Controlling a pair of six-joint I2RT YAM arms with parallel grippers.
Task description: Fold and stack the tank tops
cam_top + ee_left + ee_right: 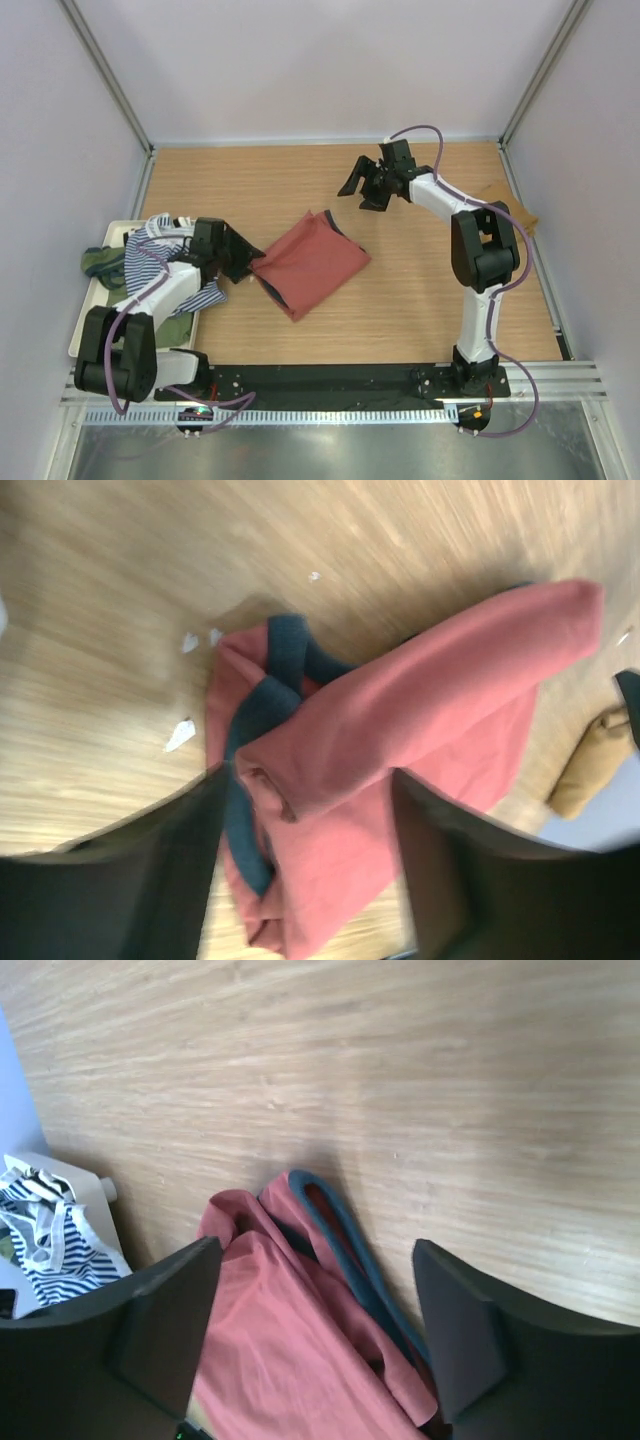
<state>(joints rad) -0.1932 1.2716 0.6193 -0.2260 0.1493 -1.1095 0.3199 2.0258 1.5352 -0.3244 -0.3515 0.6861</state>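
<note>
- White tray [82, 325] sits at the far-left table edge, close to the left wall. It holds the striped top [150, 255] and the olive top [100, 262], both bunched and unfolded. Striped cloth reaches past the tray's right rim by the left arm.
- Left gripper [245, 258] is low, just right of the tray, at the left edge of the red top [312, 262]. Jaws are part-way apart with nothing clamped. The wrist view shows its fingers [140, 870] either side of a folded red edge, with the navy trim [262, 705] just beyond. Can't tell whether the fingertips touch the cloth.
- Red top is folded to a rough rectangle, turned diagonally, lying flat on the table [420, 290] left of centre. There is bare wood on its far, near and right sides.
- Right gripper [362, 188] is raised over the far-centre of the table, beyond the red top's far corner and apart from it. Jaws are wide and empty. Its fingers [160, 1310] frame bare wood and the top's trimmed end below.
- Tan top [520, 214] lies at the far-right table edge by the right wall, partly hidden behind the right arm. Its fold state isn't readable.
- Open room: a wide bare strip along the back wall, plus the patch between the red top and the right arm. It is tight on the left, where tray, loose cloth and left arm crowd together.
</note>
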